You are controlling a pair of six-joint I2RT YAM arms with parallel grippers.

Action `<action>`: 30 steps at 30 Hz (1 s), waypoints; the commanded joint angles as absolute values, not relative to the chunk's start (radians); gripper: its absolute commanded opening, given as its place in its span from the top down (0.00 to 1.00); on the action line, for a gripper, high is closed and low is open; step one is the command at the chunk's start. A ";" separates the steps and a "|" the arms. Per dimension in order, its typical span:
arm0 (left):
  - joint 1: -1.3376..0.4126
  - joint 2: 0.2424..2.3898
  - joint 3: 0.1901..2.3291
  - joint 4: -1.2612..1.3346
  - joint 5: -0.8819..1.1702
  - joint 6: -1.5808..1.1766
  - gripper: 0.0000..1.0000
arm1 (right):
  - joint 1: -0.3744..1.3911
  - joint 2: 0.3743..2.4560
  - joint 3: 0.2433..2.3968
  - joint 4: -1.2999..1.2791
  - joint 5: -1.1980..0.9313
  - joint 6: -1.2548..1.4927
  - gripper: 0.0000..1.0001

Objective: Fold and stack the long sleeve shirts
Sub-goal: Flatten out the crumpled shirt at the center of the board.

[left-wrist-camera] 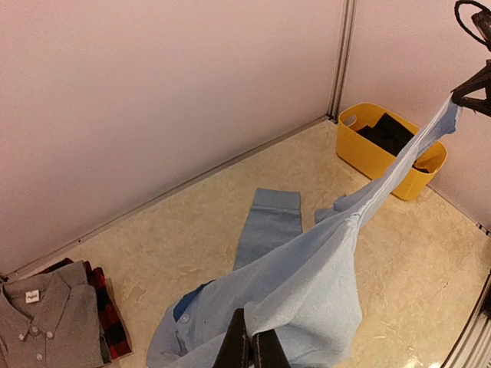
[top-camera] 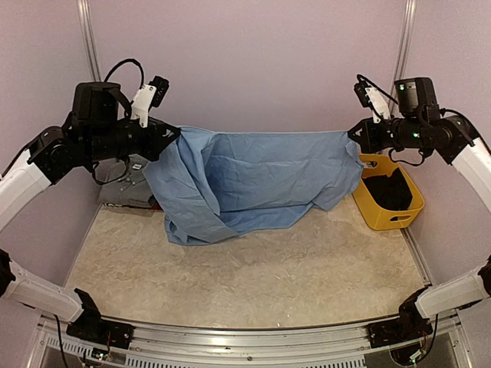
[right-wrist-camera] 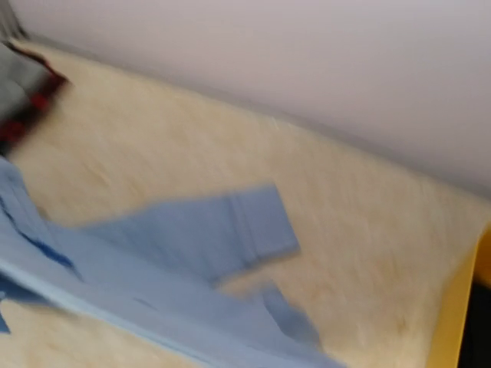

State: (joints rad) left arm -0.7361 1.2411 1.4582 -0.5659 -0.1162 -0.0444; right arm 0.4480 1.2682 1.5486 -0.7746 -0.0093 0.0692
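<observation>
Light blue shirt (top-camera: 253, 180) is up in the air, stretched like a curtain between both arms. Right pincer (top-camera: 354, 134) is clamped on one top edge, just above the yellow basket (top-camera: 376, 218). Left pincer (top-camera: 170, 138) is clamped on the other top edge, well apart from the basket across the bench (top-camera: 253, 268). The top hem runs nearly straight between them, so the pull looks meant to take out slack and open the cloth before it is laid flat.

Lower part of the shirt sags. Its bottom bunches on the bench on the side away from the basket, and one sleeve lies flat on the bench behind it.

Grey shirt (left-wrist-camera: 46, 322) sits folded on top of the red-and-black plaid shirt (left-wrist-camera: 107, 310), at the bench corner farthest from the basket. That looks like the stack the blue one has to join. The basket holds something dark; can't tell what.

Judgement: two shirts done, the blue one at the spread-out step, no fold in it yet. Risk: the bunched lower end drags or creases when lowered.
</observation>
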 commanded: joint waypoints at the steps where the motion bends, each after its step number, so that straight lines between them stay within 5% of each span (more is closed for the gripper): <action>1: -0.768 1.202 1.556 -0.659 -0.137 0.074 1.00 | 0.490 1.230 1.632 -0.884 -0.046 0.058 1.00; 10: -0.958 0.990 1.638 -0.699 -0.217 0.028 1.00 | 0.543 1.094 1.798 -1.038 -0.201 0.105 1.00; 19: -0.959 0.985 1.829 -0.831 -0.039 -0.059 1.00 | 0.543 1.072 2.025 -1.205 -0.363 0.187 1.00; 30: -0.959 0.969 1.846 -0.784 0.047 -0.018 1.00 | 0.542 1.025 1.966 -1.191 -0.311 0.214 1.00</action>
State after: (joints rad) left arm -0.9680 1.0012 1.7924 -0.8375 0.0257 -0.0437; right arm 0.5556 1.0592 1.9804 -1.1645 -0.4072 0.1959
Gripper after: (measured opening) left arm 0.005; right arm 0.004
